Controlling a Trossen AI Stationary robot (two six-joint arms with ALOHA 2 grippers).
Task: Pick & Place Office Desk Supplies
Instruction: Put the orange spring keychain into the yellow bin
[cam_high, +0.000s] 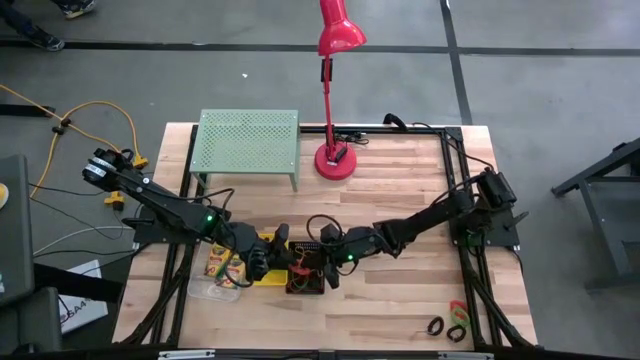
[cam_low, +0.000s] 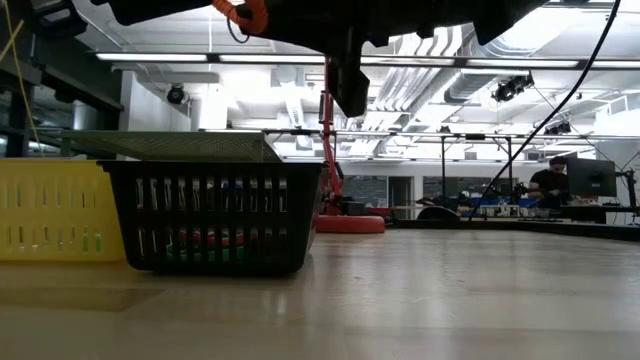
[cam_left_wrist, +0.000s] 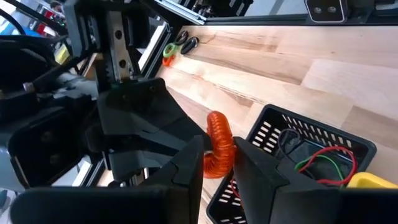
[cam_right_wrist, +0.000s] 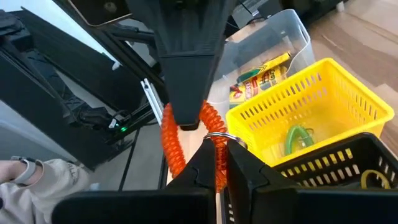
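Hovering below the centre of the overhead frame, both arms meet above the bins, sharing one orange coiled loop (cam_right_wrist: 171, 140). The right gripper (cam_right_wrist: 214, 158) has its fingers pressed together on the little metal ring at the coil's end; the left gripper (cam_left_wrist: 219, 163) pinches the coil's other end, fingers narrow around it. It looks like a handover, right over the black mesh bin (cam_high: 305, 272)!

The risk, as I judge it: both hold a springy coil, so if one lets go under tension it could snap back and flick wide of the bin, or the ring could slip from that thin pinch. The black and yellow bins stand side by side, so a drop off target lands in the wrong one.

Counting up: three bins, with the clear bin (cam_high: 216, 288) lower left, the yellow bin (cam_high: 268, 262) beside it, then the black one. Two crayon boxes show clearly in the clear bin; I can't confirm more. Four small loops (cam_high: 449, 326) lie lower right, one green loop (cam_right_wrist: 297, 138) in the yellow bin. One red lamp (cam_high: 336, 40), one green rack (cam_high: 248, 142), top centre.
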